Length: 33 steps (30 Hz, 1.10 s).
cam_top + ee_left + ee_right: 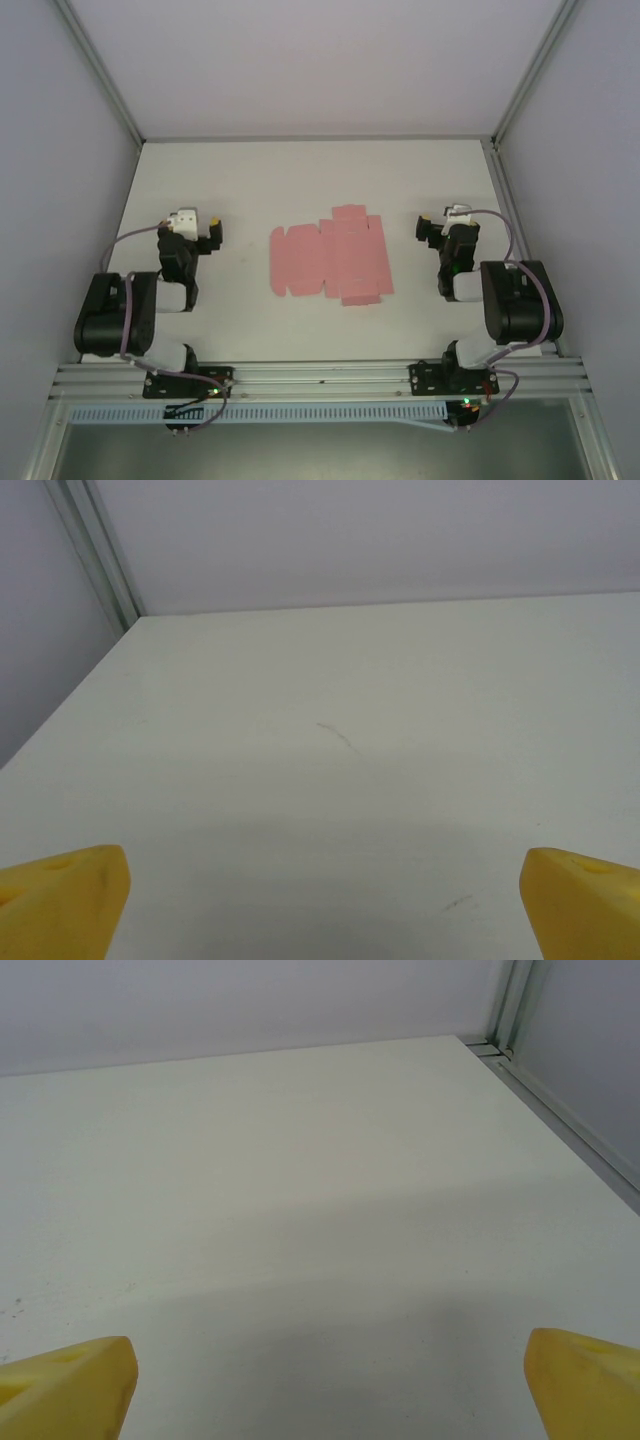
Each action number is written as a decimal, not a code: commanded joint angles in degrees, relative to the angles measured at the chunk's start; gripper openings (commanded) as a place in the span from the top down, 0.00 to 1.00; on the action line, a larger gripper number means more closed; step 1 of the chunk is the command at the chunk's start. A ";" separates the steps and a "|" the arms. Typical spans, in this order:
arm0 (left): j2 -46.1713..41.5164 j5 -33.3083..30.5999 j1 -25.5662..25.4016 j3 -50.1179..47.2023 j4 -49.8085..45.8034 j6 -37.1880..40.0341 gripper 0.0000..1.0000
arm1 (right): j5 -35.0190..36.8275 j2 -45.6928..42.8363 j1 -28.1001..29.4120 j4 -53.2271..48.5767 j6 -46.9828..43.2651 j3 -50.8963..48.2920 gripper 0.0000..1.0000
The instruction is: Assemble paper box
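The paper box is a flat pink die-cut sheet with flaps, lying unfolded on the white table midway between the two arms. My left gripper rests to its left, apart from it, jaws wide open. In the left wrist view its yellow fingertips frame bare table, with the left gripper holding nothing. My right gripper sits to the right of the sheet, also open and apart from it. The right gripper shows yellow fingertips spread over bare table.
Grey walls and aluminium frame posts enclose the table on three sides. A metal rail runs along the near edge, carrying both arm bases. Faint scuff marks show on the tabletop.
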 commanded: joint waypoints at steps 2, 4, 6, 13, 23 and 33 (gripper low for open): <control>-12.20 0.73 0.42 4.36 -15.95 -3.12 0.00 | -0.30 -9.26 0.01 -12.13 0.50 3.13 0.00; -16.59 3.56 0.17 7.30 -23.82 -7.80 0.00 | 1.52 -13.58 0.67 -21.60 2.85 6.29 0.00; -18.69 5.20 -0.66 10.97 -31.75 -14.16 0.00 | 2.15 -17.09 1.86 -31.87 5.73 10.00 0.00; -18.15 10.70 -9.77 19.69 -53.10 -26.68 0.00 | -2.44 -21.20 11.95 -58.41 15.64 20.39 0.10; -6.63 17.30 -21.33 25.32 -66.68 -33.78 0.00 | -5.44 -9.57 21.46 -67.57 24.96 24.93 0.31; -0.21 20.60 -23.40 24.77 -63.35 -34.17 0.02 | -1.84 0.71 24.89 -67.63 25.62 25.56 0.71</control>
